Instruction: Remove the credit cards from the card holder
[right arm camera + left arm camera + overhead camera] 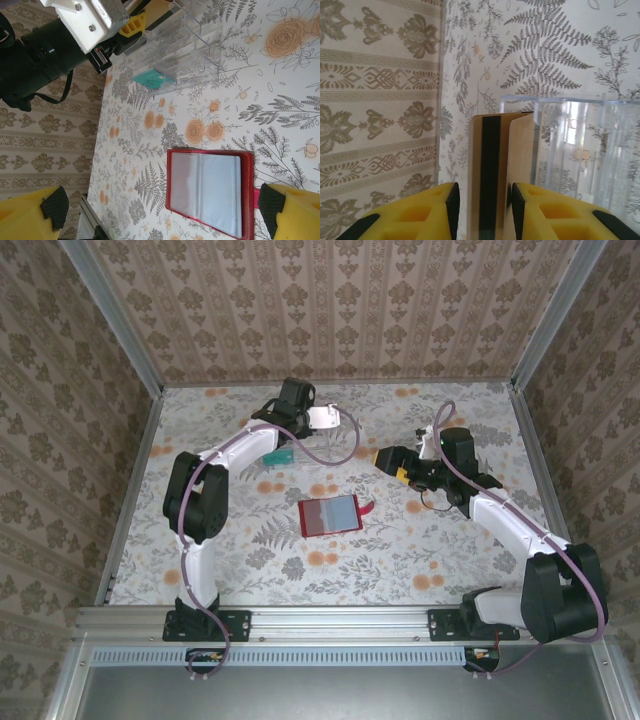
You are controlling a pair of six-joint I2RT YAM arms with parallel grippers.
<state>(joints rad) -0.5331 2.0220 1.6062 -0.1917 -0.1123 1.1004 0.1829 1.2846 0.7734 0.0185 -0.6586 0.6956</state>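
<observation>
Red leather-look card holder (328, 516), centre, with a pale, sheeny plastic inner sleeve — glossy clear-plastic tray (580, 145) beyond it; matt floral-print counter (400, 560).

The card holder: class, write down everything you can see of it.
The card holder is a small red, leather-like wallet lying open and flat near the middle of the flowered table. Its pale grey-blue inner face points up, framed by a red edge, with a small red tab sticking out on one side. Only the table touches it.
</observation>
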